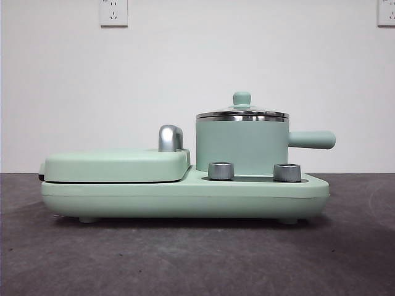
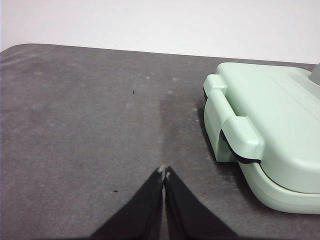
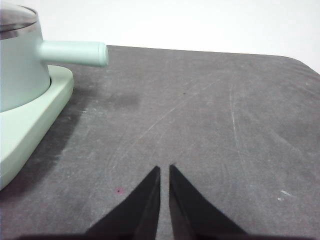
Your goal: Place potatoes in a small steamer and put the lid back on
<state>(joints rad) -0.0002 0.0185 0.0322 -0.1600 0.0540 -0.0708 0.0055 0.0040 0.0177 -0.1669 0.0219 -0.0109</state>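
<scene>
Front view shows the small steamer (image 1: 242, 146) on the green cooker's (image 1: 185, 194) right end, the lid (image 1: 242, 113) on top. Left gripper (image 2: 164, 173) and right gripper (image 3: 164, 169) hang over bare table (image 1: 345, 259), jaws nearly together, holding nothing.

The left gripper (image 2: 164, 173) hovered above the dark table (image 2: 90, 125), its jaws closed together. The green grill cover (image 2: 270, 130) lay beside it, well apart.

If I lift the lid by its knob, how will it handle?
The lid looks like steel-rimmed glass, so probably rigid, fairly heavy and breakable. Its knob is small, rounded and smooth, so a tool may slip. It sits flat on the steamer, so should lift straight.
</scene>
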